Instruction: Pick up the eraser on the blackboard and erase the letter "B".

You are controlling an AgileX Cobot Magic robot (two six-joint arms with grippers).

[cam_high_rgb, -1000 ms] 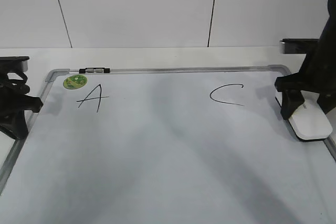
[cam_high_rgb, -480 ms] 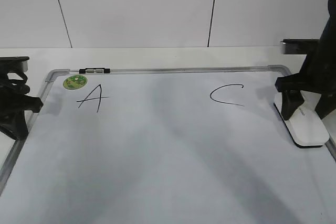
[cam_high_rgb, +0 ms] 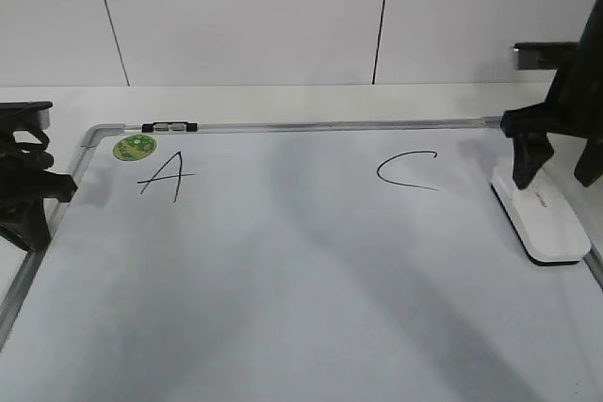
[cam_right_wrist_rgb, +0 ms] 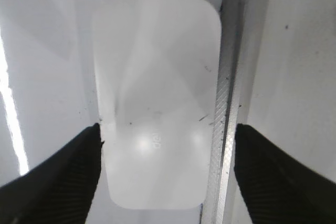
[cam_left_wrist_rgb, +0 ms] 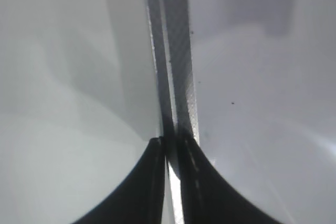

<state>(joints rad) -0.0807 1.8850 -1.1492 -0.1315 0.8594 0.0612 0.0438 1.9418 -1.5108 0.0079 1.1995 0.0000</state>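
Here, right gripper (cam_right_wrist_rgb: 163,135) fingers (cam_right_wrist_rgb: 63,166) spread wide, astride the eraser (cam_right_wrist_rgb: 157,114).

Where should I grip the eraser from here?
Pinch the eraser across its two long sides, coming straight down. It lies flat on the blackboard beside the frame, and the open right gripper already straddles its width; mind the frame-side finger.

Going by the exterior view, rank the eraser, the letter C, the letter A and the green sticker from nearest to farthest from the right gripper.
1. eraser, just below the right gripper
2. letter C, to its left
3. letter A, far left
4. green sticker, top-left corner, a little farther than the A
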